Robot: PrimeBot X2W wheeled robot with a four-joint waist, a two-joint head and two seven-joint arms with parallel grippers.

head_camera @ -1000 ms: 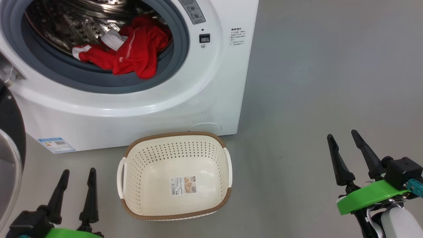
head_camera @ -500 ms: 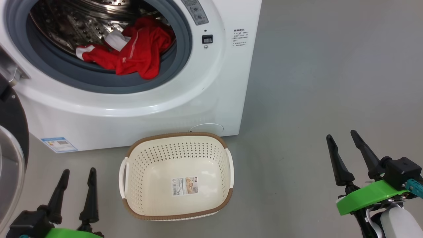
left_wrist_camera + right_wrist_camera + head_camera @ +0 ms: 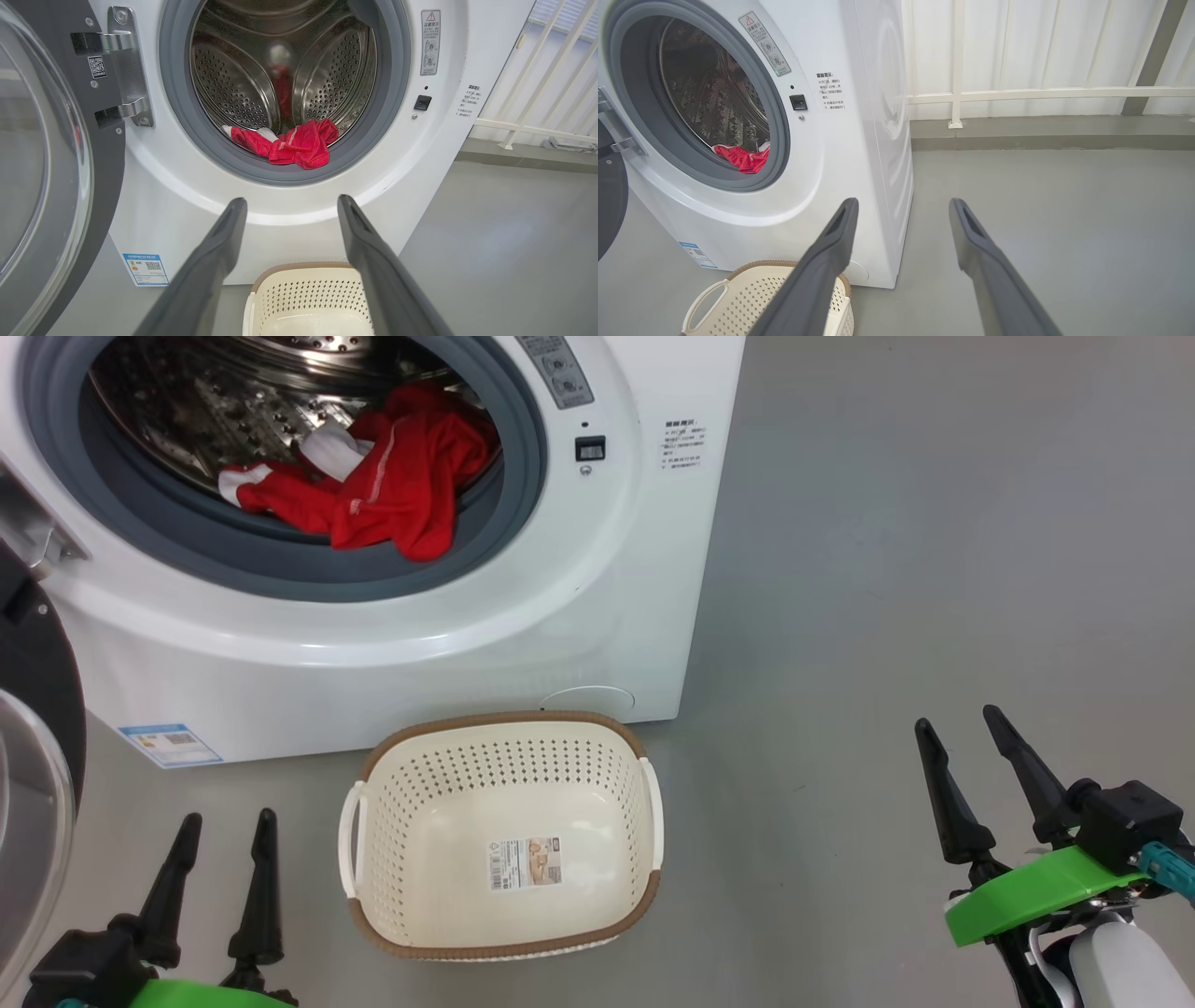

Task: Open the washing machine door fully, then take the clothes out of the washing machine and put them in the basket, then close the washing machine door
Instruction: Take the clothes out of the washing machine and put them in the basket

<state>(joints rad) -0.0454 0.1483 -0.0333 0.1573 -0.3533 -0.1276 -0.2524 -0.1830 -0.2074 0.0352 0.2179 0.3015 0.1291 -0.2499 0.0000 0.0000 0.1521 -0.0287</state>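
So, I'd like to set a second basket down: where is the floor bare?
The grey floor right of the washing machine and basket is bare, up to the right tool. Crowded on the left: the open door, left tool and basket stand close together.

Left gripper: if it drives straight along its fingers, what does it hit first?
Most likely the white front of the washing machine, just under its opening: the left gripper, jaws open, aims there. The clothes lie above that line, the basket below it. Depth is hard to judge.
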